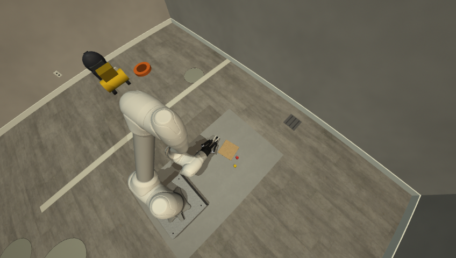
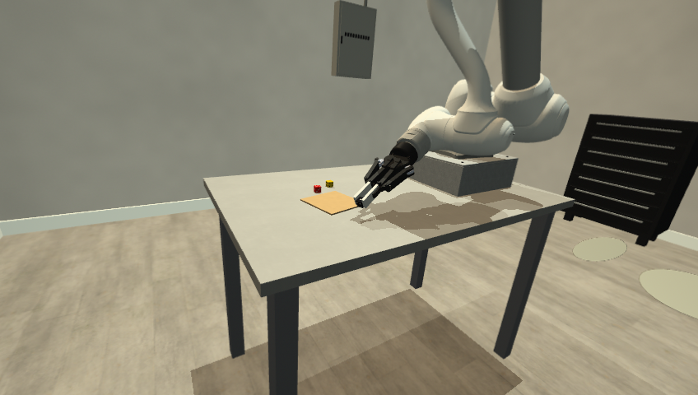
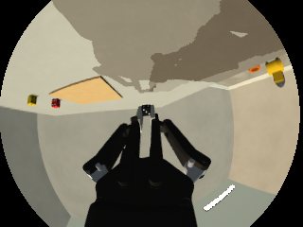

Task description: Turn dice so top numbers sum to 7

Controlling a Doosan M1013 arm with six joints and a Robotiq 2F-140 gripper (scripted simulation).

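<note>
A tan mat (image 1: 228,149) lies flat on the grey table; it also shows in the exterior view (image 2: 329,202) and the wrist view (image 3: 85,93). A red die (image 1: 236,157) (image 2: 317,188) (image 3: 56,102) sits on the table just off the mat's edge. A yellow die (image 1: 234,165) (image 2: 329,183) (image 3: 32,100) sits on the table a little farther from the mat. My gripper (image 1: 216,138) (image 2: 362,202) (image 3: 147,111) is tilted low over the table at the mat's edge nearest the arm's base. It is shut on a small die that is mostly hidden between the fingertips.
The arm's grey pedestal block (image 2: 465,171) stands on the table behind the gripper. The table's front edge (image 2: 392,254) is near the camera side. A black slatted rack (image 2: 631,176) stands on the floor to the right.
</note>
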